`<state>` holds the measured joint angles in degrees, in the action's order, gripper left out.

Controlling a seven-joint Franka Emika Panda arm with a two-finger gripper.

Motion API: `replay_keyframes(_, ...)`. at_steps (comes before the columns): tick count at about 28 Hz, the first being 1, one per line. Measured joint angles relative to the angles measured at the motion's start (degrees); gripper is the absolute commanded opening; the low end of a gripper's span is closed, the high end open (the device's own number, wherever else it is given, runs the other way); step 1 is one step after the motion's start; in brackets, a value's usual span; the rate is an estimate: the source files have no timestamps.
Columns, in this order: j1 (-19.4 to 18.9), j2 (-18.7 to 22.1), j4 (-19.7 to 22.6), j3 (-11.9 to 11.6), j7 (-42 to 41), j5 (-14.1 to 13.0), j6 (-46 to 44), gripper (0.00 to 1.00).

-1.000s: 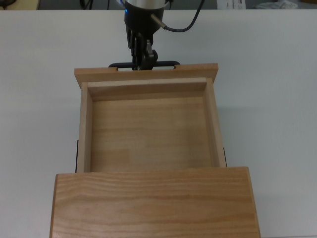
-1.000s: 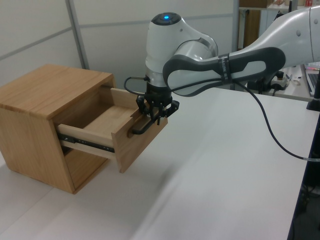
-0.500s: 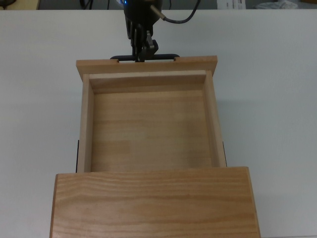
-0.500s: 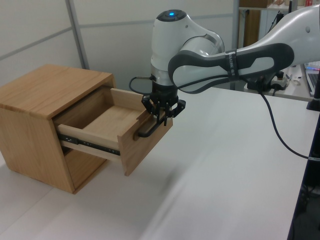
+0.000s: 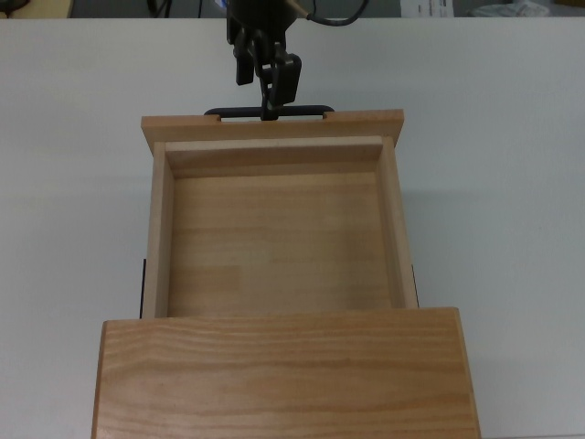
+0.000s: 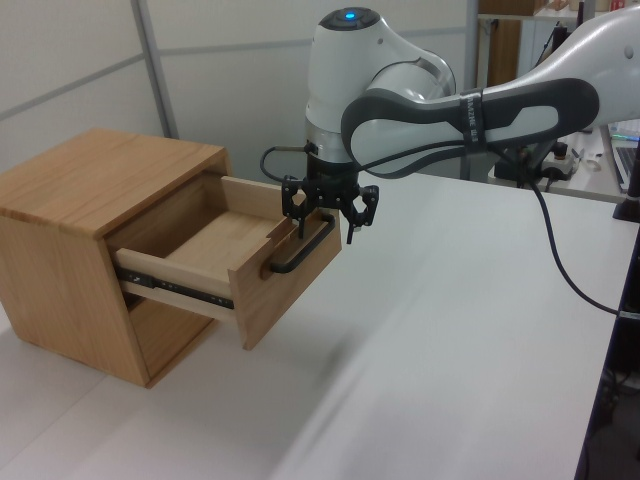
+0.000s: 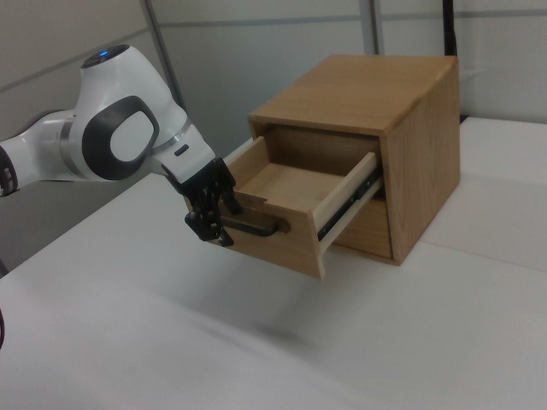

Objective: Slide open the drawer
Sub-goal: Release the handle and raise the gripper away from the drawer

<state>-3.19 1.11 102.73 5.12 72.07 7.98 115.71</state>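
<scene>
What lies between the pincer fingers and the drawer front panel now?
The black bar handle: in the left view the open pincer straddles it, just off the drawer front. Nothing else intervenes.

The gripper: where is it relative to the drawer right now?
In the left view the gripper hangs, fingers spread, at the handle on the drawer front. In the top view it sits at the top edge, beyond the front panel.

I'm working in what looks like a lab or office. The wide white desk [image 6: 470, 330] is backed by pale grey partition panels [image 6: 70, 60]. Past the desk's far edge in the left view stand cluttered wooden shelves [image 6: 520, 30].
</scene>
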Motion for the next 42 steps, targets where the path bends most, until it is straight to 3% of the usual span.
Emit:
replay_keyframes(11,0.03,1.19,-1.3,-0.08,-13.44,-1.16,-4.58,1.0)
replay_keyframes(26,0.02,2.32,-3.04,-0.08,-50.33,-1.52,-11.41,1.0)
replay_keyframes(31,0.02,2.32,-3.54,-0.08,-58.63,-1.52,-14.99,1.0)
replay_keyframes(42,-0.01,2.32,-5.5,0.0,-65.83,-1.53,-20.52,1.0)
